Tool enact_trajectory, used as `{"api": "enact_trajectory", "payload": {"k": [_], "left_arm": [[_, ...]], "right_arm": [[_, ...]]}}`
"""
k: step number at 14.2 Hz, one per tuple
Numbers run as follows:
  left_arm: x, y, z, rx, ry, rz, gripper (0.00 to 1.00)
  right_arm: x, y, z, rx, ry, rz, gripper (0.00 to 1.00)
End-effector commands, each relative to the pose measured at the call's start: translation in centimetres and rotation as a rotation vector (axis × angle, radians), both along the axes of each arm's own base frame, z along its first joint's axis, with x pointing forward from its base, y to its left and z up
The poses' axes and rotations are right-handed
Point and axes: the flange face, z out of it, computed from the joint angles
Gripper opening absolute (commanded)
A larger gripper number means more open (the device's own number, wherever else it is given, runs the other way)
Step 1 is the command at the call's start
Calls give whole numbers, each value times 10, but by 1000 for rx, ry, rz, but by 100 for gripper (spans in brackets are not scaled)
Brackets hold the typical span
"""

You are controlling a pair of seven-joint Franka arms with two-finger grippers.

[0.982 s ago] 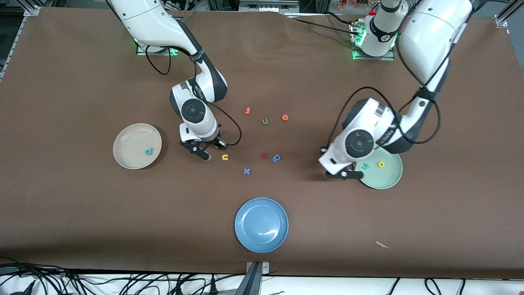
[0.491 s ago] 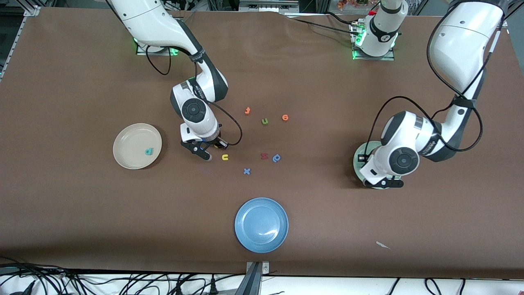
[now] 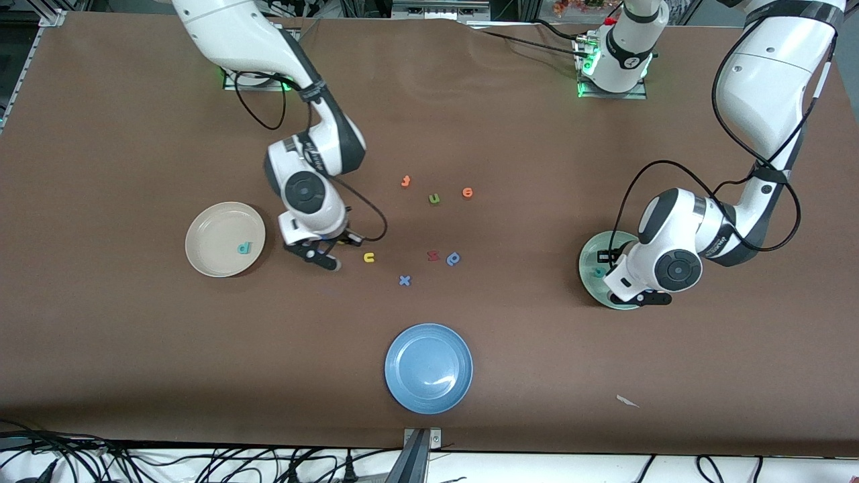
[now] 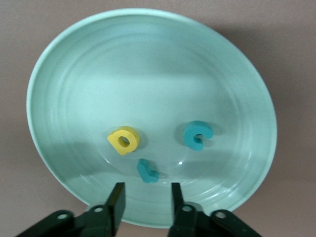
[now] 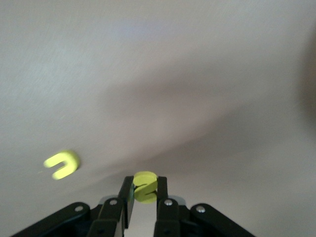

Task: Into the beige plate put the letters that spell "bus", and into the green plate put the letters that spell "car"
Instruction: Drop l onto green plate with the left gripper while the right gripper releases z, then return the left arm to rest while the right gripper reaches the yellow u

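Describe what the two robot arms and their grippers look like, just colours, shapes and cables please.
Both arms have glossy white rounded shells with dark grey to black joint bands and a round black disc at the wrist. A thin black cable loops loosely along each forearm. Green lights glow at both bases. The left gripper and right gripper are black, each with two slim flat fingers on angular black linkages with silver screws.

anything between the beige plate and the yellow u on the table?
Front view: the right gripper, shut on the yellow s, hangs between the beige plate and the yellow u.
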Motion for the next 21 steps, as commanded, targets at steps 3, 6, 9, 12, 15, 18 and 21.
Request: {"api": "enact_trajectory", "payload": {"k": [3,6,9,12,15,18,21], "left_arm": [[5,-27,82,-24,-47,-26,100],[8,-42,170,-8,-110,-47,100],[12,-43,244,-78,-165,-32,100],[6,-19,323,-87,-231,11,100],[-6,-3,376,-74,-286,49,100],[-26,-13,392,-71,-317,22,100],[-48,10,377,-152,-340,-22,100]], "right_arm": [[-12,-89,40,16,36,193,10],[-30,-160,40,31,-5,308,11],[-41,-210,21,19,-84,396,11],[-41,-236,14,3,-116,452,24],[-36,-227,19,12,-119,424,100],[-27,-187,31,30,-87,338,100],[-8,-130,44,35,-81,228,100]]}}
